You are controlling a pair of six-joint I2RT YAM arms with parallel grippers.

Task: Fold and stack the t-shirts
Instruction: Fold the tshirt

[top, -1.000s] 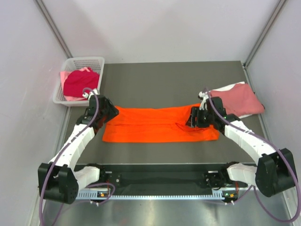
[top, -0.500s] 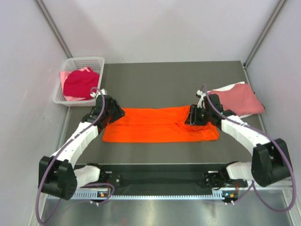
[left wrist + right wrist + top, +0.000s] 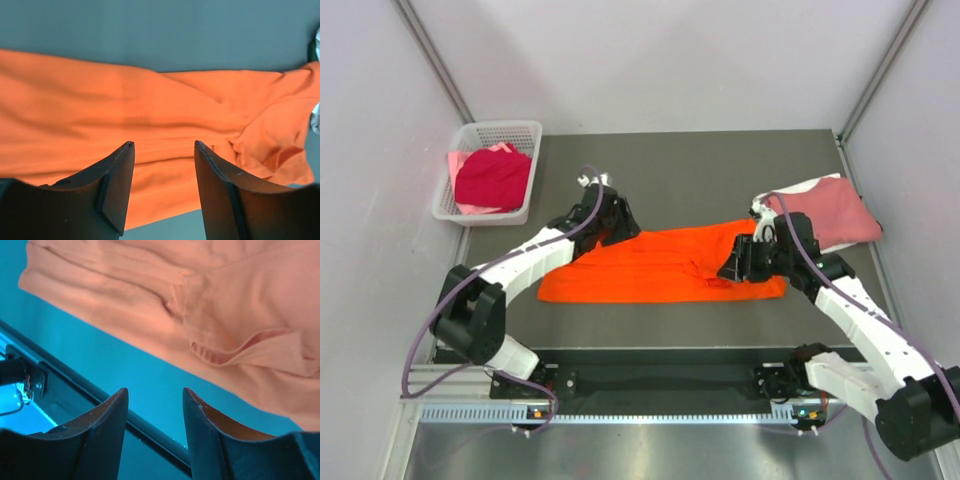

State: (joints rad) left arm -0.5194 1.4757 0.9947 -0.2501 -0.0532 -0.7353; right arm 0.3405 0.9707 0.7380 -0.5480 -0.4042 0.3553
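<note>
From above, the orange t-shirt (image 3: 665,265) lies folded into a long strip across the middle of the dark table (image 3: 700,170), its far edge slanting up toward the right. The left gripper (image 3: 618,226) hangs over the strip's far left part and the right gripper (image 3: 732,265) over its right end. At the table's right edge a folded dusty rose t-shirt (image 3: 830,215) rests on a white t-shirt (image 3: 800,187). Off the left edge, a white lattice basket (image 3: 500,127) holds a bunched crimson t-shirt (image 3: 492,178) on top of a pale pink t-shirt (image 3: 470,208). A black rail (image 3: 660,380) runs along the near edge between the 2 arm bases. In the left wrist view the 2 fingers stand apart with nothing between them, and the orange cloth spreads flat on the table beyond, creased and bunched toward its right end. In the right wrist view, which has a bluish cast, the jaws are likewise parted around bare table and rail, gripping nothing, and the shirt, a sleeve fold showing, lies past the fingertips.
</note>
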